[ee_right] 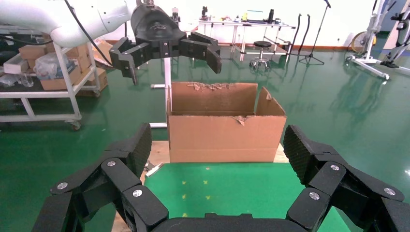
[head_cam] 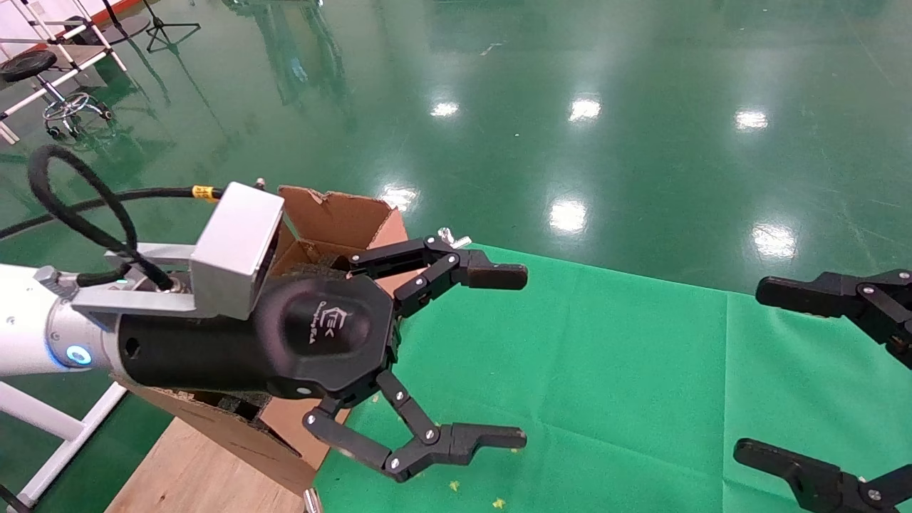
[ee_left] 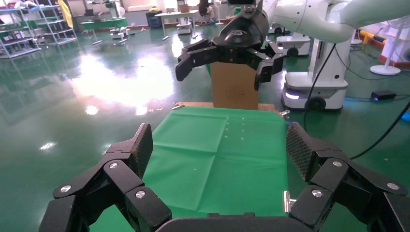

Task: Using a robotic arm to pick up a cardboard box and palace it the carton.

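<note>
1. The large brown corrugated carton [head_cam: 335, 221] with torn flaps stands at the end of the green-covered counter [head_cam: 605, 370].
2. The left hand [head_cam: 507, 356] of the white robotic arm [head_cam: 28, 335] hangs just beside the carton, its fingers wide apart and empty.
3. The right hand [head_cam: 812, 385], far from the carton, is also spread apart and empty.
4. The small cardboard box can't be made out in any view, so I cannot tell where it is; probably it is light and stiff, and its taped faces may slip, so a grip across the broad faces seems best.

floor [head_cam: 641, 85]: glossy green, ceiling-light glare | stool [head_cam: 32, 68] – far left | white rack [ee_right: 43, 96]
</note>
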Motion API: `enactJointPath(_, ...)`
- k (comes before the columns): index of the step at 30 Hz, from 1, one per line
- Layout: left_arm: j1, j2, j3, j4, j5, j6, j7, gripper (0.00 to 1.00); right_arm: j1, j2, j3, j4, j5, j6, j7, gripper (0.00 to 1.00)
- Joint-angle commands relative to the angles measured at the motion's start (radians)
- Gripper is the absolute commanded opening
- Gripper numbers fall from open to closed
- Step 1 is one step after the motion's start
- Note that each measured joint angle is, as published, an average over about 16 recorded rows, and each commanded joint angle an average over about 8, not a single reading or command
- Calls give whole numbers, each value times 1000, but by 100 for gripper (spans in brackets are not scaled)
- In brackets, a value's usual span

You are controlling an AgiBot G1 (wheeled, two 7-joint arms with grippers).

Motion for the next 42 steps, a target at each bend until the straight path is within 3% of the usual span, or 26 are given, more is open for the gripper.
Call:
enactJointPath(1, -2, 0, 2, 2, 1, 0, -1, 100, 0, 0, 0, 0, 0, 0, 0, 100)
enactJointPath(42, -23, 5, 24, 24, 20, -12, -7, 100, 0, 0, 0, 0, 0, 0, 0, 100)
